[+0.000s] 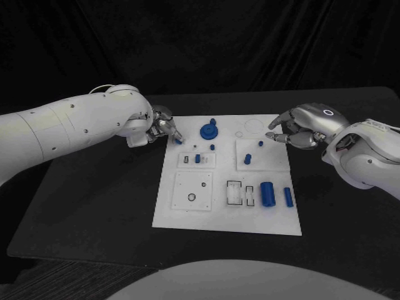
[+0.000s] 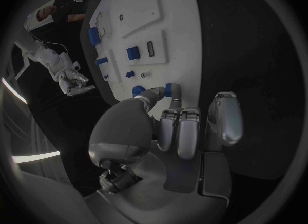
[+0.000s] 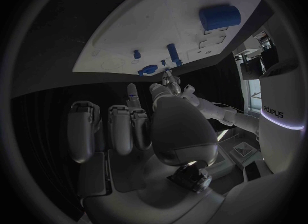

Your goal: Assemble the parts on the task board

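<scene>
At the far left corner of the board (image 1: pixel 254 226), the left hand (image 1: pixel 160 128) is pinching a small blue peg (image 2: pixel 169 89) between the thumb and one fingertip, while the other fingers are curling beside it. The peg is being held just at the board's edge, touching the white surface or lifted clear of it; which one, it is not possible to tell. Just beside this hand, toward the middle of the board, a blue gear (image 1: pixel 208 130) is standing on its post. The right hand (image 1: pixel 295 131) is hovering over the far right corner with its fingers bent and a little apart, and it is holding nothing.

Nearer to the robot than both hands, a thick blue cylinder (image 1: pixel 267 194) and a thinner blue bar (image 1: pixel 289 197) are lying on the board next to some open slots.

The peg is looking like hard plastic, so it is probably light, stiff and smooth. It may be slipping or turning between metal fingertips, so the best hold is probably on its flat sides, near the middle, leaving the lower end free for going into a hole.
</scene>
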Tool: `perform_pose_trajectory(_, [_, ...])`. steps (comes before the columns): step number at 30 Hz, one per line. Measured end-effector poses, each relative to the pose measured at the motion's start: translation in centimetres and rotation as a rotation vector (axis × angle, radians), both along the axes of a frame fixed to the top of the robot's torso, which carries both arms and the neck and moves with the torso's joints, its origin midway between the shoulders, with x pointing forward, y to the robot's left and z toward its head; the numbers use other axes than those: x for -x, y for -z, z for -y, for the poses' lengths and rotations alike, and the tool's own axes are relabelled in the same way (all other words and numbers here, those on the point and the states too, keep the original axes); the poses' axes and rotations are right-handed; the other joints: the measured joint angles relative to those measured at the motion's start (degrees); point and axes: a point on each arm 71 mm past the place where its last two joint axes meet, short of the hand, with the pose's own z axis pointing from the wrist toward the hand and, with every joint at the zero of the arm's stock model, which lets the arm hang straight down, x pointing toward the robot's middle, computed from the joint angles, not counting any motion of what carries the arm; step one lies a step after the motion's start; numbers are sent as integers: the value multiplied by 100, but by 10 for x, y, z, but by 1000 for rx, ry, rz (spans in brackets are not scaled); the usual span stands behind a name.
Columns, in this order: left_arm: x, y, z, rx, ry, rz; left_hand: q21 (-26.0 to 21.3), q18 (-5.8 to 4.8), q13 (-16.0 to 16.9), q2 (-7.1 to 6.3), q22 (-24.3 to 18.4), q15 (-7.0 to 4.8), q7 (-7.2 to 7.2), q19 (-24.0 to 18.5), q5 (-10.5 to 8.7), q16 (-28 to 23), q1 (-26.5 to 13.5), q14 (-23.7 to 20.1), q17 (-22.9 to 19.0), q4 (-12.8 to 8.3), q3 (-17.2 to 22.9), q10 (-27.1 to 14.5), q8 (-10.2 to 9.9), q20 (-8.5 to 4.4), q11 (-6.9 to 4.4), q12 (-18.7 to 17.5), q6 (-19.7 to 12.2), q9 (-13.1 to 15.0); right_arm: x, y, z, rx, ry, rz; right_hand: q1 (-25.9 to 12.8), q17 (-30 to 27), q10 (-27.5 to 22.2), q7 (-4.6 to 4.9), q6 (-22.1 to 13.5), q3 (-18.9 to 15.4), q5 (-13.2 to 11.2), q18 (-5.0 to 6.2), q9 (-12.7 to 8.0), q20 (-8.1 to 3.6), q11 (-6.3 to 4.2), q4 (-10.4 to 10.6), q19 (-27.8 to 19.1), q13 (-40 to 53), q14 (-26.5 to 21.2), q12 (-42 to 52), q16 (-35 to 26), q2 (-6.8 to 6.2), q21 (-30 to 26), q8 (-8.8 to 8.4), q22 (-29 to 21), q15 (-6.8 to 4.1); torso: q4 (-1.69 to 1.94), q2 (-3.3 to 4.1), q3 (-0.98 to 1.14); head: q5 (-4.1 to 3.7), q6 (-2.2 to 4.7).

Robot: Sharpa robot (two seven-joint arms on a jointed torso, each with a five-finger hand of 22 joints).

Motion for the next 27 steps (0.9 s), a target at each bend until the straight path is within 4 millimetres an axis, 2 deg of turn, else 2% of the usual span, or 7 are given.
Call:
perform_pose_trajectory(2, [1, 0, -1, 3, 0, 1, 34, 0, 0, -39, 0, 0, -28, 0, 1, 0, -39, 0, 0, -2, 88, 0, 33, 0, 0, 0, 33, 24, 0, 0, 0, 1, 0, -1, 0, 0, 0, 0, 0, 23, 0, 0, 0, 0, 0, -23, 0, 0, 0, 0, 0, 0, 0, 0, 0, 0, 0, -2, 0, 5, 0])
perform_pose_trajectory(3, [2, 0, -2, 4, 1, 2, 46, 0, 0, -47, 0, 0, -11, 2, 1, 0, -47, 0, 0, -72, 179, 0, 34, -1, 0, 0, 54, 27, 0, 0, 0, 1, 0, -2, 0, 0, 0, 0, 0, 23, 2, 0, 0, 0, 0, -23, 0, 0, 0, 0, 0, 0, 0, -2, 0, 0, 0, -3, 0, 9, 0])
perform_pose_trajectory(9, [11, -1, -4, 19, 15, 2, 67, -1, 0, -88, 0, 0, -11, 22, 1, 0, -89, 0, 0, -50, 203, 20, 63, -21, -20, 0, 72, 45, 0, 1, 1, 5, 3, -6, 69, 0, -15, 0, 0, 79, 86, 0, 0, 0, 27, -48, 0, 0, 0, 0, 0, 7, -6, -40, -1, 0, -2, -3, -3, 21, 0])
perform_pose_trajectory(19, [32, -22, 6, 19, 82, -8, 112, 0, 0, -187, 0, -22, -31, 76, -112, 0, -190, 21, -1, -120, 353, 2, 67, -52, -38, 0, 114, 59, 0, 2, 2, 8, 9, -12, 128, 0, -6, 0, 0, 110, 153, 0, 0, 0, 37, -79, 0, 0, 0, 0, 0, 8, -26, -75, -1, 0, -5, -7, -5, 32, 0])
perform_pose_trajectory(22, [41, -24, 9, 12, 96, -18, 112, 0, 0, -218, -1, -22, -59, 76, -157, 0, -222, 21, -1, -123, 388, 2, 67, -52, -38, 0, 142, 59, 0, 2, 1, 8, 9, -14, 128, 0, -6, 21, 21, 141, 197, 0, -1, 0, 37, -78, 0, 0, 0, 0, 0, 8, -26, -75, -1, 0, -2, -10, 1, 21, 0])
perform_pose_trajectory(23, [43, -25, 10, 8, 97, -21, 112, -1, 0, -224, 0, -22, -58, 76, -163, 0, -228, 21, -1, -192, 459, 2, 67, -52, -38, 0, 143, 59, 0, 2, 1, 8, 9, -14, 128, 0, -6, 21, 21, 141, 197, 0, -1, 0, 37, -78, 0, 0, 0, 0, 0, 8, -26, -75, -2, 0, -1, -13, 4, 20, 0])
perform_pose_trajectory(27, [52, -25, 13, -4, 102, -31, 112, -1, 0, -217, -1, -22, -47, 76, -163, 0, -283, 21, -2, -178, 474, 2, 67, -52, -38, 0, 154, 53, 1, 2, 1, 8, 10, -15, 130, 0, -6, 21, 21, 141, 197, 0, -1, 0, 37, -78, 0, 0, 0, 0, 0, 6, -26, -75, -2, 0, 2, -13, 16, 29, 0])
